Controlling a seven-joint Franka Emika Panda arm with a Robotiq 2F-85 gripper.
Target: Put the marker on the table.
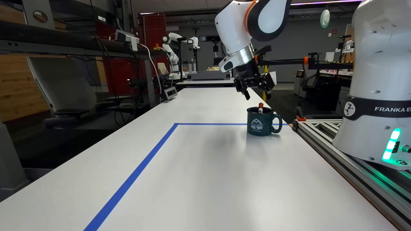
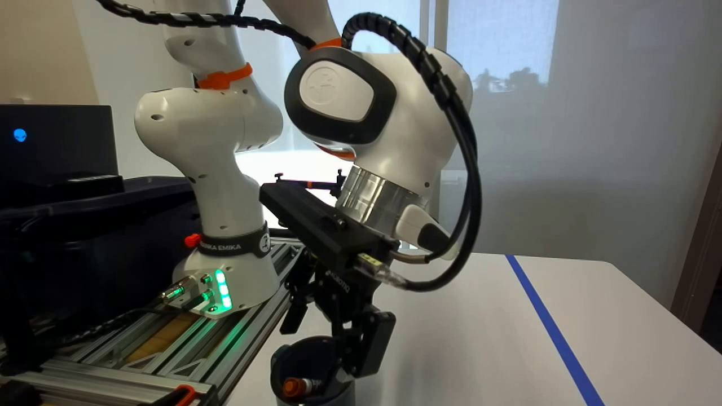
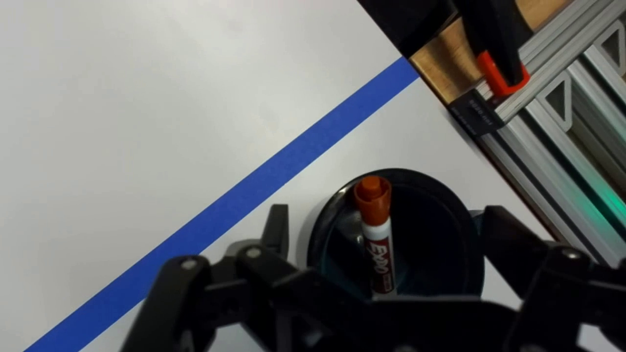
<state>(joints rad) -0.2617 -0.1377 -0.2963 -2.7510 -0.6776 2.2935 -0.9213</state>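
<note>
The marker has a reddish-orange cap and a white barrel with a dark red label. It leans inside the dark teal mug, cap up at the rim, in the wrist view and in both exterior views. The mug stands upright on the white table, near its rail side; its dark inside fills the middle of the wrist view. My gripper is open and empty above the mug, tilted. In the wrist view its fingers stand either side of the mug. The marker's lower end is hidden.
A metal rail with the arm base runs along the table edge near the mug. Blue tape marks the tabletop beside the mug. A black clamp with an orange-red tip sits on the rail. A small grey device is at the far edge.
</note>
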